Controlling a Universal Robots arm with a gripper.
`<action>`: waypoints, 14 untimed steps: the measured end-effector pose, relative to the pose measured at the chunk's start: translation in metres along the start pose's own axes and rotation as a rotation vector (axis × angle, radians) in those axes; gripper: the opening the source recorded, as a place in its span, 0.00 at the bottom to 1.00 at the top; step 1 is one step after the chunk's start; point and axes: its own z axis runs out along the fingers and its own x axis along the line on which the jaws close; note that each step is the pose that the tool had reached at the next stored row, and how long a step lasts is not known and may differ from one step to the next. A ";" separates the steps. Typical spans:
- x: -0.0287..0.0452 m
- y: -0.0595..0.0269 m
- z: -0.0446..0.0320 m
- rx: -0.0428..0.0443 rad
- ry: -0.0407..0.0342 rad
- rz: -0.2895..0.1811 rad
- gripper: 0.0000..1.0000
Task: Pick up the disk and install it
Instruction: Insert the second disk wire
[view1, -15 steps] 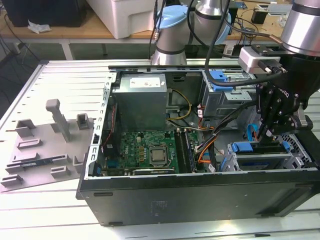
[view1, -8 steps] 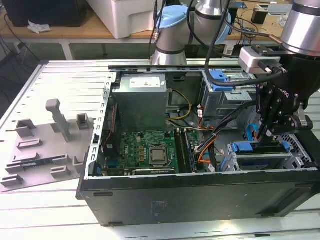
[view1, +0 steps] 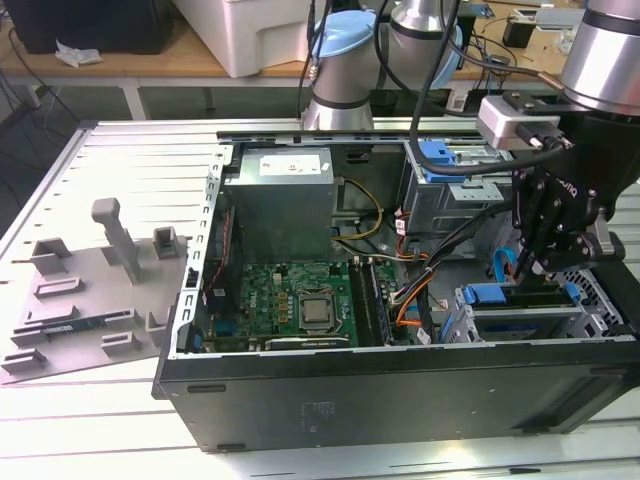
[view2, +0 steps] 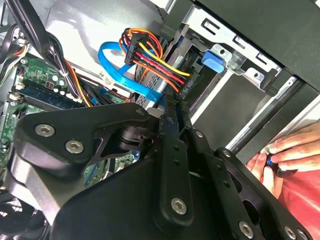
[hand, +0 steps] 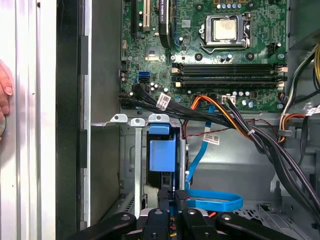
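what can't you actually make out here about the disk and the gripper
- The disk: in the first wrist view its blue carrier shows in the drive cage; the drive's face and how far it is seated are hidden by the cage.
- The gripper: in the exterior view its tips are too dark to separate against the cage; in both wrist views its own black linkage covers them.

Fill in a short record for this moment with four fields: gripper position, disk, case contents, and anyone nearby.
gripper position: gripper low over the drive cage at the exterior view's right
disk: blue carrier sits in the cage below the fingers
case contents: motherboard, grey power supply, flat blue cable
anyone nearby: a hand beside the case
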 end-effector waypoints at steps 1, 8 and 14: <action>0.0000 0.0000 0.0003 0.0000 0.0001 0.000 0.16; -0.0002 0.0000 0.0020 0.0000 0.0000 0.000 0.16; -0.0004 0.0000 0.0030 0.0000 -0.0001 0.000 0.16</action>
